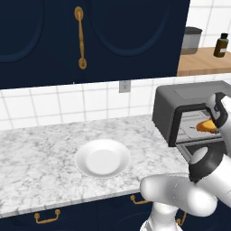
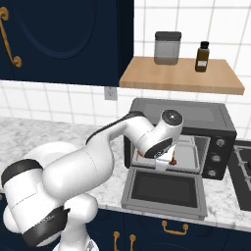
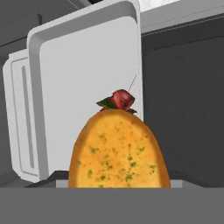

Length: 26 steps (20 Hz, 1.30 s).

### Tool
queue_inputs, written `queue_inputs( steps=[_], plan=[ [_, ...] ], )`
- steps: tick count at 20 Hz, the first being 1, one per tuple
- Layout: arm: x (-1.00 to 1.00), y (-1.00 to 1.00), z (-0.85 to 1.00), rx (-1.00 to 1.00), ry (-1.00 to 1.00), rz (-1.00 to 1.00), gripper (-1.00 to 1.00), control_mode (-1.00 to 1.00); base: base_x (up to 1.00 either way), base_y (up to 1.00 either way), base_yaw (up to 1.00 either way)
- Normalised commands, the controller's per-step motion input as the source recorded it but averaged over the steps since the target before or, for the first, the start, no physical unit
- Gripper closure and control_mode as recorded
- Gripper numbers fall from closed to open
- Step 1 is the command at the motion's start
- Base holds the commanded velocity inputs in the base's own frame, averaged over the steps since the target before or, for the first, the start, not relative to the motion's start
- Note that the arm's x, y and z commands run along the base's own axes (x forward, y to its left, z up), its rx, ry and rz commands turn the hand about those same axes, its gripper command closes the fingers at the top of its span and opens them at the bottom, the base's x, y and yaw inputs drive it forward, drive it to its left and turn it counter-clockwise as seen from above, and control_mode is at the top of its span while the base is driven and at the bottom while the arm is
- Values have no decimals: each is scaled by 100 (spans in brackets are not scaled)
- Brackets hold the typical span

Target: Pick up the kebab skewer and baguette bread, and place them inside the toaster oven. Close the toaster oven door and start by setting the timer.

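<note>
Baguette bread (image 3: 118,151) sits close before the gripper (image 2: 164,162), at the mouth of the toaster oven (image 2: 206,115), over the light tray (image 3: 83,83); the kebab skewer (image 3: 120,99) lies just behind it. I judge the placing step is in hand. Whether the gripper holds the bread, I cannot tell. Next: release, withdraw, then lift the lowered door (image 2: 164,188).

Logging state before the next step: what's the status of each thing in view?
Dark grey boxy toaster oven: open, light tray inside.
Toaster oven door: folded down flat.
Golden orange-brown baguette bread: at the oven mouth, in front of the gripper camera; grip unclear.
Dark red kebab skewer: inside, behind the baguette.
White round plate: empty on counter.
</note>
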Motion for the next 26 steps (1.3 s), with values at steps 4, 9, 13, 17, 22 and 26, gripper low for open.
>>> queue_inputs(
  steps=[4,9,13,17,22,26],
  plan=[
    [24,-16,-40,0,0,0,100,-100,0,0,0],
    [22,0,-9,0,0,0,100,-100,0,0,0],
    [21,0,0,0,1,-1,100,-100,0,0,0],
    [33,0,0,0,1,-3,100,-100,0,0,0],
    [41,0,0,0,0,-4,-100,-100,0,0,0],
    [35,0,0,0,0,-3,-100,-100,0,0,0]
  ],
)
